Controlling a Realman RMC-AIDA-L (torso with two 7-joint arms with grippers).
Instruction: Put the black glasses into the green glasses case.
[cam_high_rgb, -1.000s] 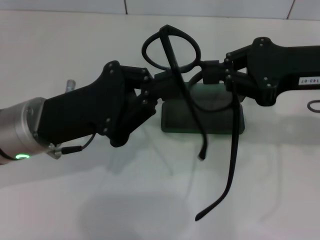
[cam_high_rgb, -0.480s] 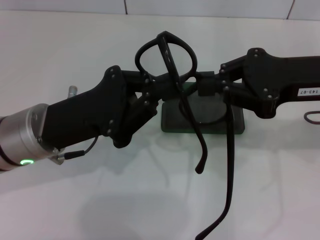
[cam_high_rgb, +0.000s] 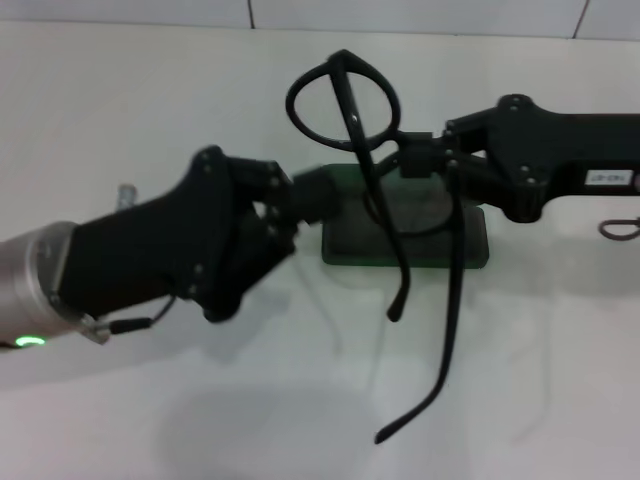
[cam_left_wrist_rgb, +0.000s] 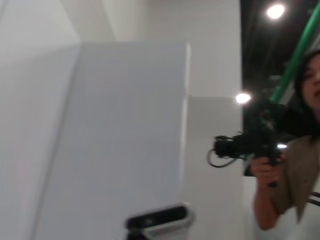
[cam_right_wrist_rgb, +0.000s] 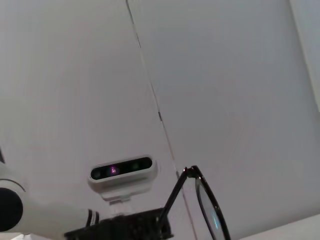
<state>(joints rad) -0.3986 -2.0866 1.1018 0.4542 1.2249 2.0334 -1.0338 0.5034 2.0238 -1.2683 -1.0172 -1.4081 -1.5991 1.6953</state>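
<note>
The black glasses hang in the air above the table, one lens ring up and both temple arms pointing down toward me. My right gripper is shut on the frame near the bridge. Part of the frame shows in the right wrist view. The green glasses case lies on the white table right below and behind the glasses; whether its lid is open is hidden. My left gripper is just left of the glasses, apart from them, level with the case's left end.
A small metal part sticks out from the left arm. A dark loop lies at the right edge. The white table runs toward me under the temple tips. A person holding a camera shows in the left wrist view.
My left gripper has drawn back left and down, away from the glasses frame it was at. The right gripper keeps hold; the glasses have barely moved.
</note>
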